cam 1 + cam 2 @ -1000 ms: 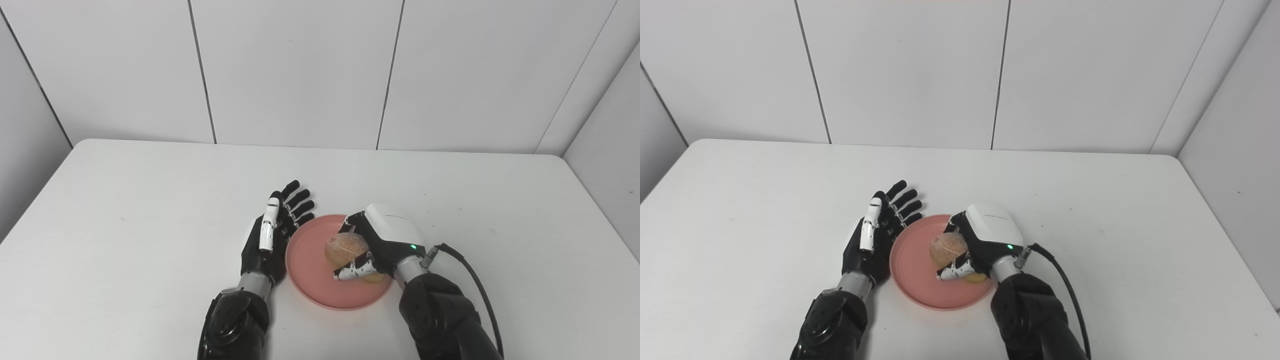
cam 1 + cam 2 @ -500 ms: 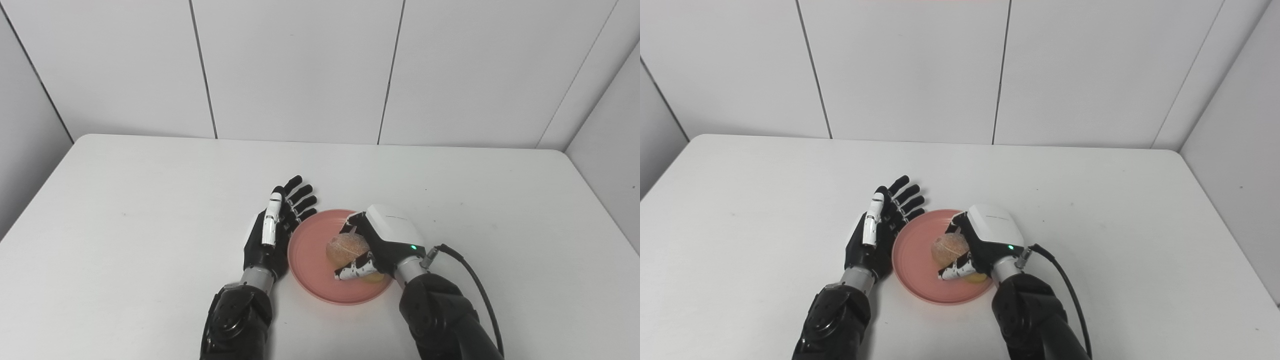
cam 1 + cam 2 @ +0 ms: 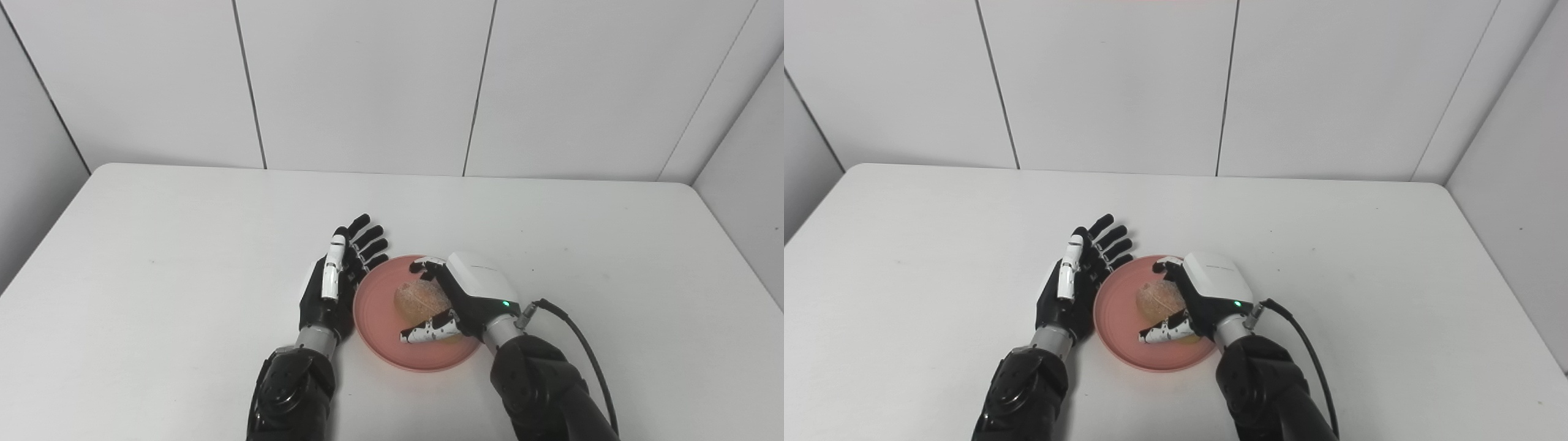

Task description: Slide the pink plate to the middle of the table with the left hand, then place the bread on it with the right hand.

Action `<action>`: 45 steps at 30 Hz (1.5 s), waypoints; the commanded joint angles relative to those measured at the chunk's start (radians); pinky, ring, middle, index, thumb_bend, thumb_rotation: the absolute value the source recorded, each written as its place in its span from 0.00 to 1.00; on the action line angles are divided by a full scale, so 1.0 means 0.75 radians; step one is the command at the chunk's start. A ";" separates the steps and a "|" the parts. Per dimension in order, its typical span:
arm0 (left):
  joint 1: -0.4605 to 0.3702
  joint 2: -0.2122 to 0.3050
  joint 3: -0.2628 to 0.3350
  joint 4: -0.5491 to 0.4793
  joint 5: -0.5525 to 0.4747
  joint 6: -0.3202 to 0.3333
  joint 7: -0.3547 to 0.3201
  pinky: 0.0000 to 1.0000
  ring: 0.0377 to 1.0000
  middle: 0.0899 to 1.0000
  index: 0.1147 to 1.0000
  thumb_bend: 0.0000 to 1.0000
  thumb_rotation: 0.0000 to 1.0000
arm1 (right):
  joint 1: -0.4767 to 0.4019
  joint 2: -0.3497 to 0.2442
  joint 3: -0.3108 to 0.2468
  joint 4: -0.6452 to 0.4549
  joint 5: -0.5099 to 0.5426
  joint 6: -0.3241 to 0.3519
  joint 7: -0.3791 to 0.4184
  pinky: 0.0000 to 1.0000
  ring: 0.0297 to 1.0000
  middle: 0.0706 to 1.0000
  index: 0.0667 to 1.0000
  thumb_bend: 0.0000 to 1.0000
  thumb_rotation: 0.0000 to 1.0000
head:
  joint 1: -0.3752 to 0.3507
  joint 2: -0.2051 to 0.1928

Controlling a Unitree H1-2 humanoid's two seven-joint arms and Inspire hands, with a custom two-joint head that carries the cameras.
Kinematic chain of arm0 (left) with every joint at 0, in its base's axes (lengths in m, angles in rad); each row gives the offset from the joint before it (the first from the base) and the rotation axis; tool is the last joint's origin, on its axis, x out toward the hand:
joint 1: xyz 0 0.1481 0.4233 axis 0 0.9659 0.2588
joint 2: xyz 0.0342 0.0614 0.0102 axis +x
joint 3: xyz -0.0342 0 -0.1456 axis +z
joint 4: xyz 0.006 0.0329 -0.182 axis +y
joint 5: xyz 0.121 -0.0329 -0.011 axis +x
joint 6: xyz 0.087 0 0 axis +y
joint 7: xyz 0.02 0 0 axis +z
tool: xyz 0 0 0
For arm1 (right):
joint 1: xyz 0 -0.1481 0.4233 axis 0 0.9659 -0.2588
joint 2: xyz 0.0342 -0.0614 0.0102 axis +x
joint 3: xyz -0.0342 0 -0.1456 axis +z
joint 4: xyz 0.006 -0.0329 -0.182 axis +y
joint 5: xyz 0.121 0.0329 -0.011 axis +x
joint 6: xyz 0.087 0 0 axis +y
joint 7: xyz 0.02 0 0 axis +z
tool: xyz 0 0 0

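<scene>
Now the pink plate [image 3: 380,331] sits near the middle of the counter [image 3: 153,257], toward the near edge, so the sliding step looks finished. The left hand [image 3: 334,285] stands on edge just to the left of the plate, palm turned toward it, fingers straight and spread, holding nothing; whether it touches the rim cannot be told.

Meanwhile the bread [image 3: 418,297] rests on the plate, right of its centre. The right hand [image 3: 456,300] is over the right side of the plate, its fingers [image 3: 425,267] on the far side of the bread and its thumb [image 3: 427,332] on the near side. They look parted from the bread rather than pressed against it, so the hand appears to be opened and no longer gripping, though the contact behind the bread is hidden.

By this reading the step in hand is letting go of the bread. The next move calls for lifting the right hand up and back to the right without dragging the bread or nudging the plate.
</scene>
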 commanded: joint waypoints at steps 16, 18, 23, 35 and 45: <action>0.051 -0.005 -0.001 0.048 0.006 0.100 0.018 0.80 0.81 0.81 0.81 0.39 1.00 | -0.050 0.004 -0.034 -0.137 -0.041 -0.009 0.042 0.62 0.73 0.79 0.78 0.78 0.36 | -0.002 -0.007; 0.051 -0.004 -0.002 0.050 0.007 0.095 0.017 0.80 0.81 0.81 0.80 0.39 1.00 | -0.055 0.001 -0.047 -0.174 -0.035 -0.012 0.037 0.63 0.74 0.79 0.78 0.79 0.37 | -0.003 -0.008; 0.053 -0.001 -0.002 0.051 0.003 0.095 0.010 0.81 0.82 0.82 0.81 0.40 1.00 | -0.067 0.025 -0.132 -0.258 -0.014 -0.006 0.030 0.64 0.74 0.79 0.78 0.81 0.45 | -0.004 -0.011; 0.050 0.010 0.002 0.060 0.005 0.095 0.008 0.82 0.82 0.82 0.82 0.40 1.00 | -0.036 0.088 -0.397 -0.336 0.224 -0.061 -0.189 0.62 0.71 0.75 0.78 0.85 0.74 | -0.007 -0.021; 0.054 0.026 0.006 0.074 0.011 0.074 -0.005 0.82 0.82 0.82 0.81 0.40 1.00 | 0.151 0.135 -0.604 -0.214 0.824 -0.269 -0.365 0.82 0.89 0.89 0.88 0.54 1.00 | -0.006 -0.057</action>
